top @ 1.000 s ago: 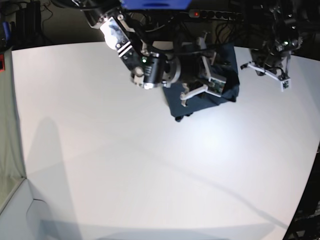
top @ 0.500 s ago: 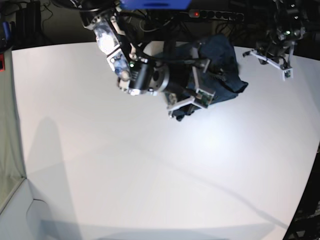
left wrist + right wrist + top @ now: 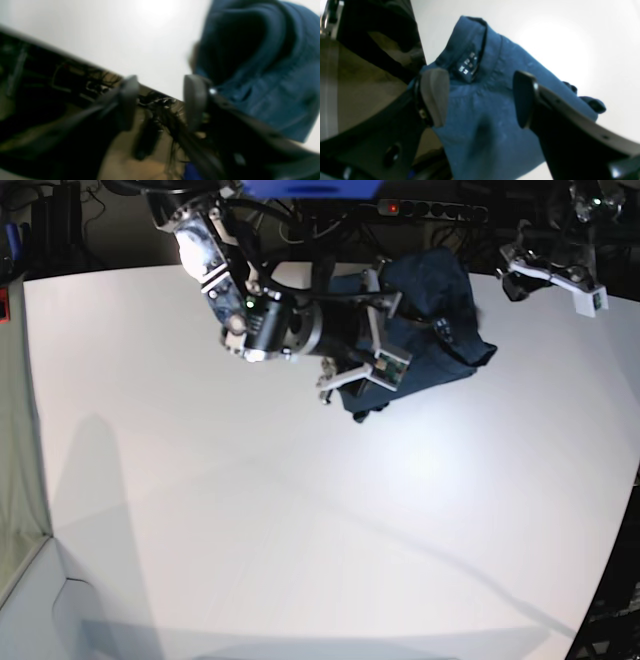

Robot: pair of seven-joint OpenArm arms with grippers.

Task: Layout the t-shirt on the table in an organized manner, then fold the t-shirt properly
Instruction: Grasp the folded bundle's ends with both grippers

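One t-shirt (image 3: 430, 330), two arms, one table (image 3: 250, 510). The dark navy t-shirt lies bunched in a heap at the far edge of the table, right of centre in the base view; crumpled this way, its long axis and heading cannot be told. A small white printed mark (image 3: 467, 65) shows inside a folded hem. The right gripper (image 3: 480, 97) hovers over the cloth, its fingers (image 3: 433, 96) spread wide with cloth showing between them but nothing clamped. The left gripper (image 3: 160, 100) is lifted off to the side by the table's edge, fingers (image 3: 193, 100) apart and holding nothing, the shirt just beside one of them.
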